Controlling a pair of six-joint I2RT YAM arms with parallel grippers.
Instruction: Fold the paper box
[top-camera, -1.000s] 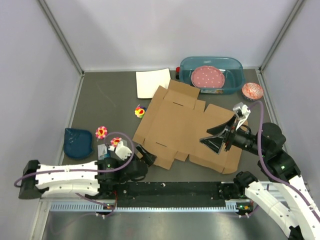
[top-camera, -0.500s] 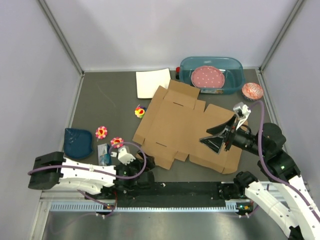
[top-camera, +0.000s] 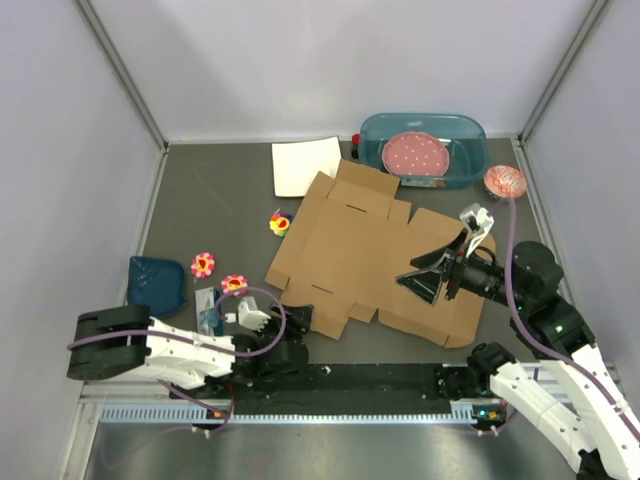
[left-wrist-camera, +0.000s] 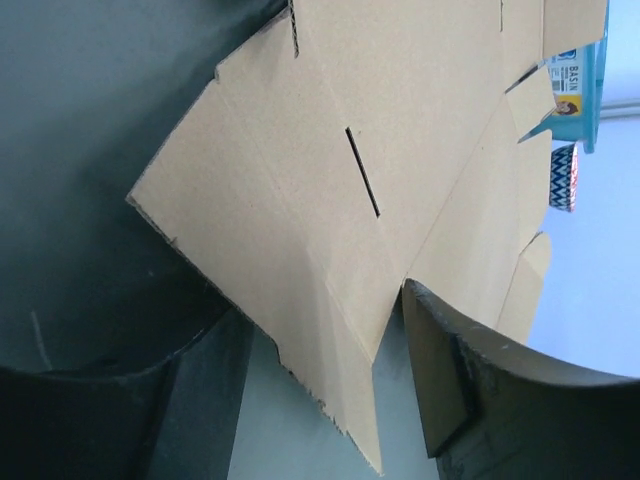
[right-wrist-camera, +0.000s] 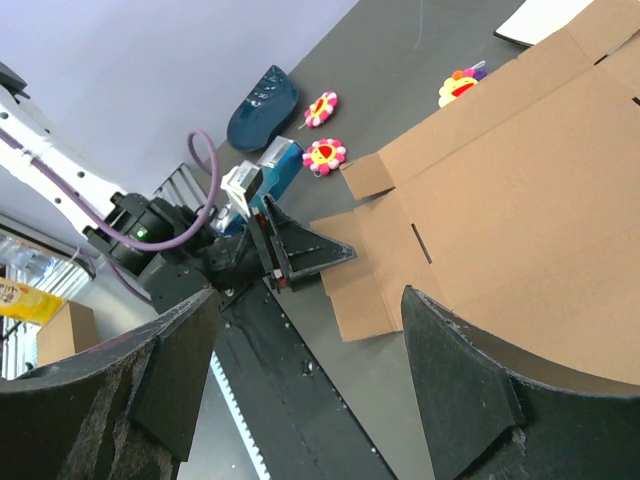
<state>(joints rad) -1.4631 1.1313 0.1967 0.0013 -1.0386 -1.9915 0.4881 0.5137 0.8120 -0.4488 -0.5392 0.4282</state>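
The paper box (top-camera: 370, 255) lies flat and unfolded in the middle of the table, brown cardboard with flaps and slits. My left gripper (top-camera: 300, 321) is low at its near-left corner. In the left wrist view the left gripper (left-wrist-camera: 325, 390) is open and a corner flap of the box (left-wrist-camera: 330, 250) reaches in between the fingers. My right gripper (top-camera: 425, 283) hovers open over the near-right part of the box. In the right wrist view the right gripper (right-wrist-camera: 310, 390) is empty, with the box (right-wrist-camera: 520, 220) and the left gripper (right-wrist-camera: 310, 250) beyond it.
A teal tub (top-camera: 470, 160) with a pink plate stands at the back right, a cupcake liner (top-camera: 505, 181) beside it. A white sheet (top-camera: 305, 165) lies at the back. Flower toys (top-camera: 203, 264) and a dark blue dish (top-camera: 157, 285) lie at the left.
My left arm has swung its elbow in to the right and brought its gripper to the box's near-left corner flap. The right gripper has shifted slightly left.
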